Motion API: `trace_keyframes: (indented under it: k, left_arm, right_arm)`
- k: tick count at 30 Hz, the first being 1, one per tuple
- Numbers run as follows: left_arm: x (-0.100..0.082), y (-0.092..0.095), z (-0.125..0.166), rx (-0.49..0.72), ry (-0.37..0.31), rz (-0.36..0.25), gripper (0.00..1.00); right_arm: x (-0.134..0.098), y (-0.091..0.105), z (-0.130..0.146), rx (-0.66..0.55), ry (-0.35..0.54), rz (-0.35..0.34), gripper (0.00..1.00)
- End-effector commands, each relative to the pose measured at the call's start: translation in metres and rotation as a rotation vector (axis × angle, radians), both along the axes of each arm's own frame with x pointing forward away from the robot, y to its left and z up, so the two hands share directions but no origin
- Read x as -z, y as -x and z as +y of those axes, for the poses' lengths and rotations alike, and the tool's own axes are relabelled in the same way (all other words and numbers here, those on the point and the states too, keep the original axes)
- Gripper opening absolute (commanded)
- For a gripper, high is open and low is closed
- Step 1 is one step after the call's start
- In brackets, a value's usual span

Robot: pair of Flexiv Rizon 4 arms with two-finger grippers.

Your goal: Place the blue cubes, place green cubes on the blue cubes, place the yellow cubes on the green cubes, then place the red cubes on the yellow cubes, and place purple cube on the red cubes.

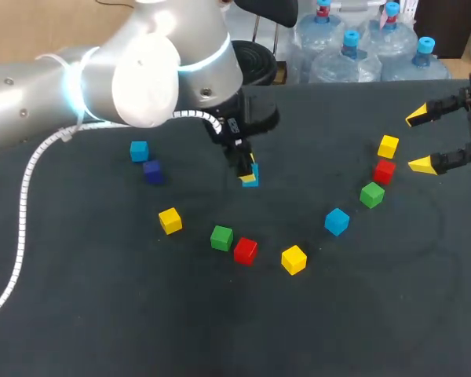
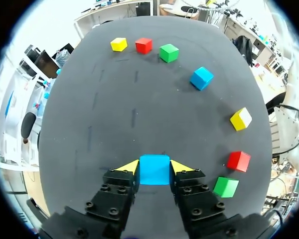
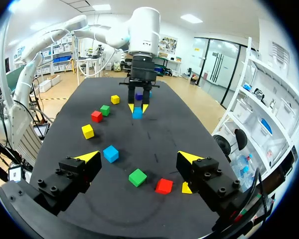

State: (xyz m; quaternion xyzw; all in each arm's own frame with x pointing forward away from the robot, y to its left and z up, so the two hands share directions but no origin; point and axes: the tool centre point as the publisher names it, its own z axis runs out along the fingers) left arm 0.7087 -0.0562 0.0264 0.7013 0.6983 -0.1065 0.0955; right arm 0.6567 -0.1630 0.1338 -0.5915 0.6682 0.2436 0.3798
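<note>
My left gripper (image 1: 249, 171) is shut on a blue cube (image 1: 251, 181) near the table's middle. In the left wrist view the blue cube (image 2: 154, 173) sits squarely between both yellow tips of the left gripper (image 2: 154, 166), low over the dark table; whether it touches the table I cannot tell. A second blue cube (image 1: 139, 151) and a purple cube (image 1: 152, 171) lie to its left. In front run a yellow cube (image 1: 170, 221), green cube (image 1: 221, 237), red cube (image 1: 245, 250), yellow cube (image 1: 293, 259) and a third blue cube (image 1: 337, 221). My right gripper (image 1: 420, 140) stands open at the right edge.
Close by the right gripper lie a green cube (image 1: 371, 194), a red cube (image 1: 385, 171) and a yellow cube (image 1: 388, 146). In the right wrist view the green cube (image 3: 137, 177) and red cube (image 3: 164, 185) lie under the open right gripper (image 3: 138, 157).
</note>
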Motion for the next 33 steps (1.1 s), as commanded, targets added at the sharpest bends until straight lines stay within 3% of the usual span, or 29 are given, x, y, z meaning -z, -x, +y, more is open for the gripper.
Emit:
trace_keyframes:
  k: [1,9,33]
  left_arm:
    - [0.002,0.002,-0.002,0.000,0.004,0.006,0.00]
    - [0.009,0.008,0.000,-0.001,0.010,0.015,0.00]
    - [0.021,0.001,0.005,0.003,-0.006,0.015,0.00]
  right_arm:
    - [0.001,-0.001,0.000,-0.001,-0.002,-0.001,1.00]
    - [0.001,-0.001,0.000,-0.001,-0.002,-0.001,1.00]
    - [0.001,-0.001,0.000,-0.001,-0.002,-0.001,1.00]
